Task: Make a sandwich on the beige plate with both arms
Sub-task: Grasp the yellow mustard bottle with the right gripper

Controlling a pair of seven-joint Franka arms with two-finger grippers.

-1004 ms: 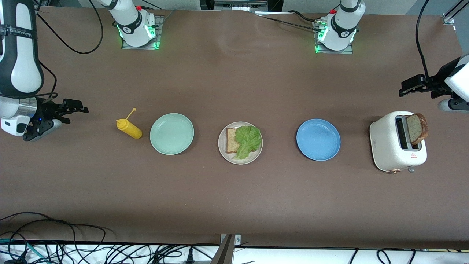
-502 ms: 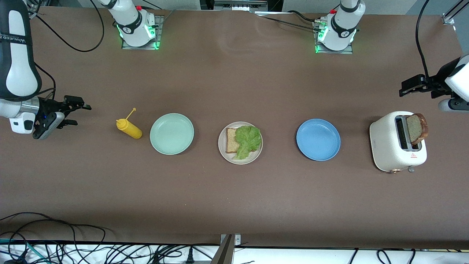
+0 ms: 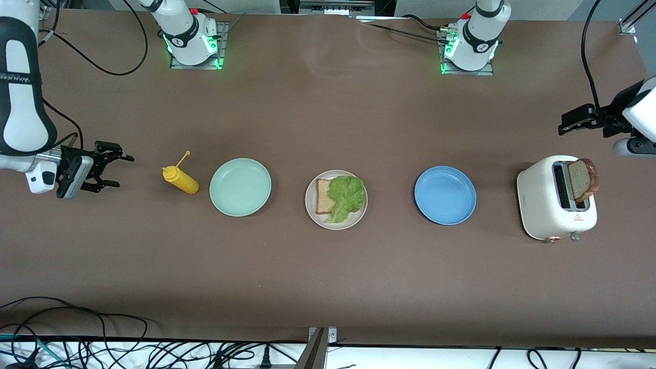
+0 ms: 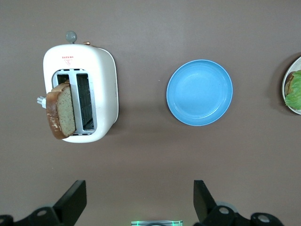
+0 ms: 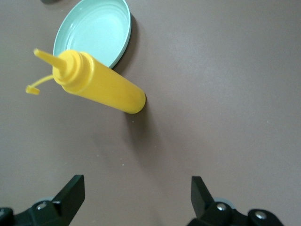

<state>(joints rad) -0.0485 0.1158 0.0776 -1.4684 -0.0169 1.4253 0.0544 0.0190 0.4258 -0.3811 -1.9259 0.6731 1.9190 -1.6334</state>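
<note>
On the matte brown surface (image 3: 328,118), front view: five items stand in a row. From the right arm's end come a yellow squeeze bottle (image 3: 181,179) with its cap hanging open, a smooth mint-green plate (image 3: 240,187), the speckled beige plate (image 3: 336,200), a glossy blue plate (image 3: 445,195) and a rounded white toaster (image 3: 556,198). The beige plate carries one square brown-crusted bread slice (image 3: 323,196) half covered by a ruffled green lettuce leaf (image 3: 347,196). A second bread slice (image 3: 584,180) stands out of the toaster slot; a small red mark on the toaster is too small to read. The right gripper (image 3: 111,165), jaws apart and empty, is over the surface beside the bottle. The left gripper (image 3: 570,122) is over the surface beside the toaster at the left arm's end. The right arm's link bears lettering, only partly legible.

Left wrist view: both black fingertips (image 4: 75,197) stand wide apart with nothing between them; the toaster, its slice, the blue plate and an edge of the beige plate show below.

Right wrist view: open fingertips (image 5: 73,189) frame bare surface; the bottle stands beside the mint-green plate.
</note>
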